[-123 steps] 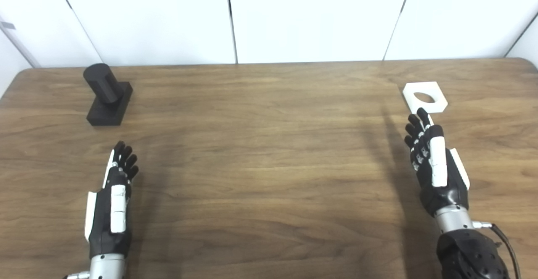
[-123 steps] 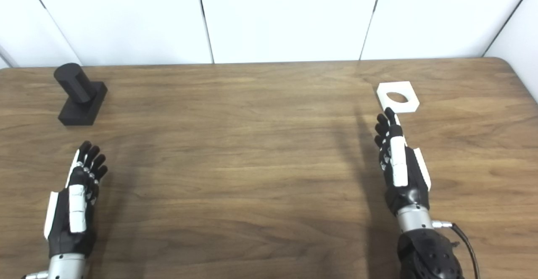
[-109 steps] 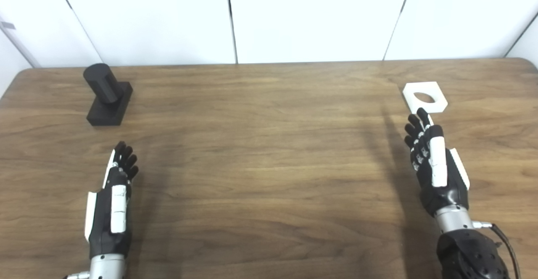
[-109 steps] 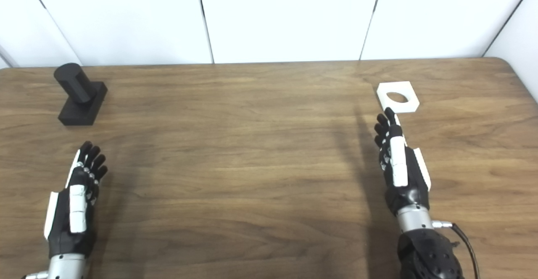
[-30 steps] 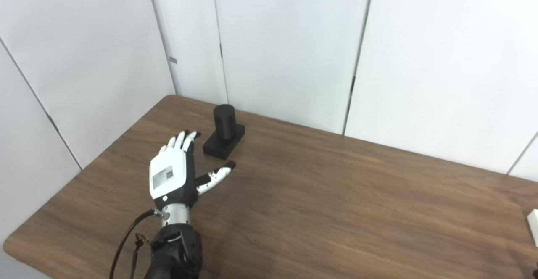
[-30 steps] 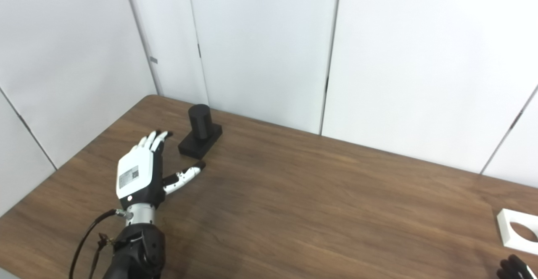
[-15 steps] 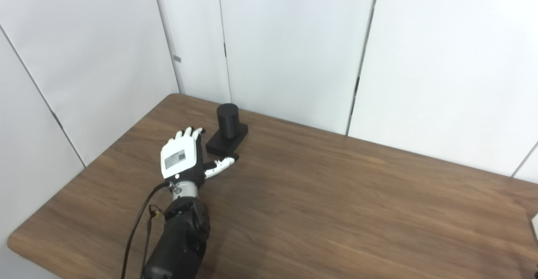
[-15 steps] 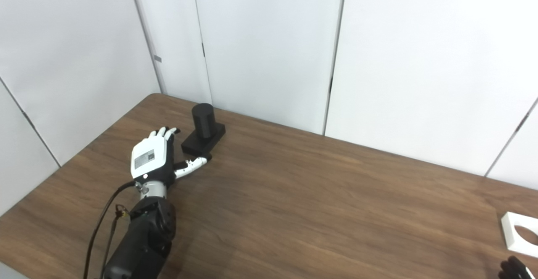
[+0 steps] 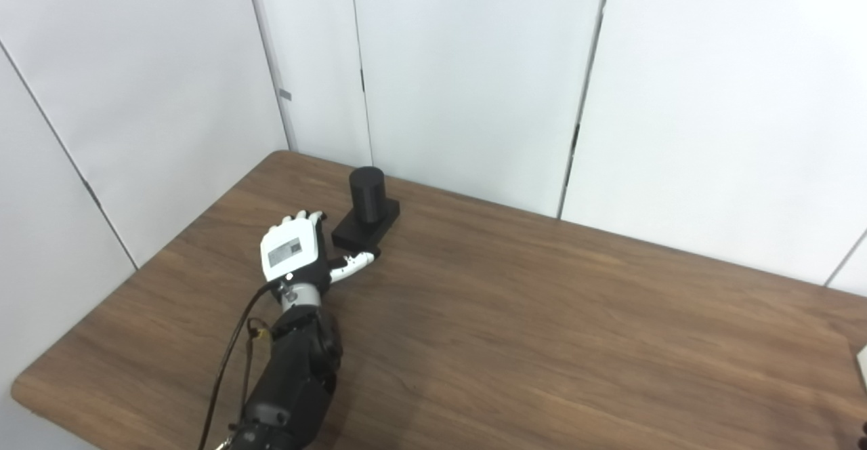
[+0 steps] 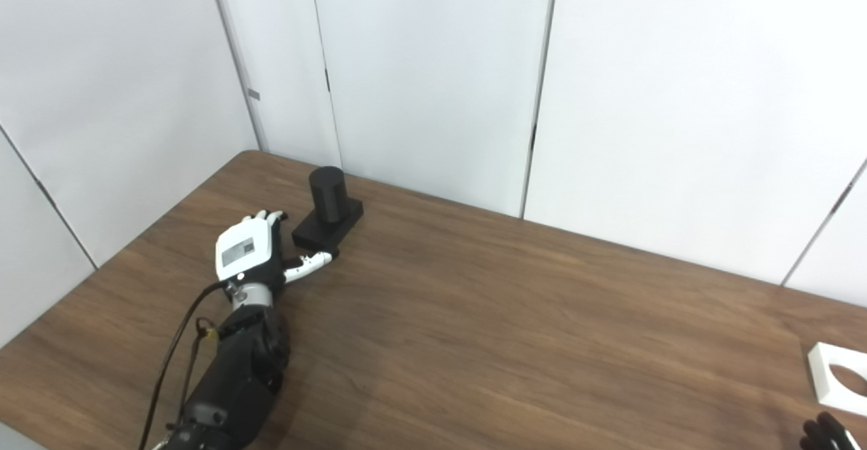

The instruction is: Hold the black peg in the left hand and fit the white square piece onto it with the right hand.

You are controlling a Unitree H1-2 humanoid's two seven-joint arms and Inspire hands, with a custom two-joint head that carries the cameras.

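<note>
The left robot hand (image 9: 291, 257) is open, with its palm facing down and its fingers spread, and it holds nothing; it hovers low over the desk (image 9: 542, 314) just beside the square base of the black peg (image 9: 366, 196). The fingers (image 9: 301, 217) point along the left side of the base and the thumb (image 9: 353, 261) reaches in front of its near corner, so the base sits in the gap between them, but I cannot tell if any finger already touches it. The step in hand seems to be the grasp of the peg. To do it well, I think the hand should go a little more forward and to the right, so that the fingers and the thumb close on opposite sides of the base or of the round post, and not only on one corner. A grip on the corner could turn the peg or push it toward the wall behind. The peg stands upright near the far left corner of the desk, and it should be kept upright when lifted. The white square piece (image 10: 840, 377) lies well apart at the right edge of the desk. Of the right robot hand (image 10: 823, 433) only dark fingertips show at the bottom edge, so I cannot tell its state.
</note>
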